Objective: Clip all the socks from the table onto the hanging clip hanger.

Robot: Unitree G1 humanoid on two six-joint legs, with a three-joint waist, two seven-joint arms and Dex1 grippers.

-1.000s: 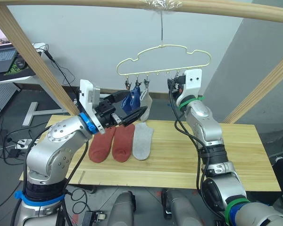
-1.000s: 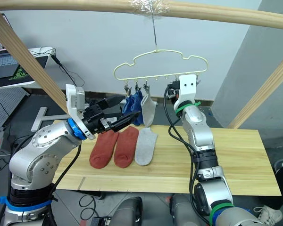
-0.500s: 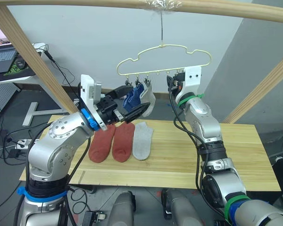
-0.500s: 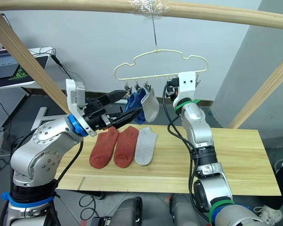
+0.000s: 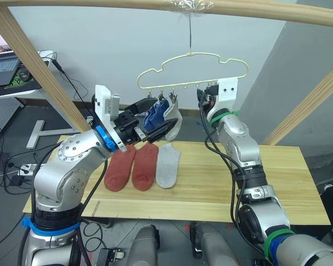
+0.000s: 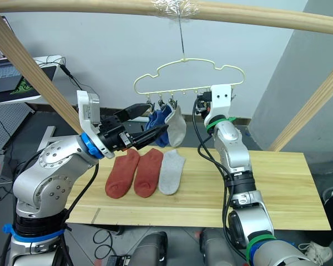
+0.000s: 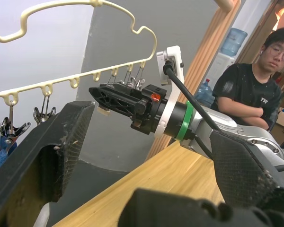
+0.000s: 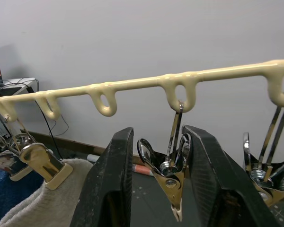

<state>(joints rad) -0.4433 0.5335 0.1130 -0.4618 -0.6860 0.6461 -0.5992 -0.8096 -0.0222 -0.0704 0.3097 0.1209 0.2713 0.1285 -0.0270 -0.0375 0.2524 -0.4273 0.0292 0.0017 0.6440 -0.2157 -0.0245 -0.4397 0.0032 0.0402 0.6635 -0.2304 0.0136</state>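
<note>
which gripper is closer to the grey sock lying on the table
Left. The left gripper hovers beside the hanging socks, well above the table. The right gripper is up at the hanger clips.

Tabletop (image 5: 255,183): pale wood planks, visible grain, matt. Frame poles (image 5: 39,69): round bare wood, smooth. Hanger (image 8: 146,85): wire with glossy pale-yellow coating, a bit lumpy at the loops. Clips (image 8: 168,172): shiny polished metal. Socks: soft knit cloth, matt, rust-red pair (image 5: 132,167) and grey one (image 5: 167,165) flat on the tabletop; hung grey sock (image 8: 35,208) looks fuzzy. Right claw (image 8: 163,189) fingers (image 8: 109,189): black matt plastic. Left claw (image 5: 158,131) pads (image 7: 241,165): black, rough pebbled texture.
</note>
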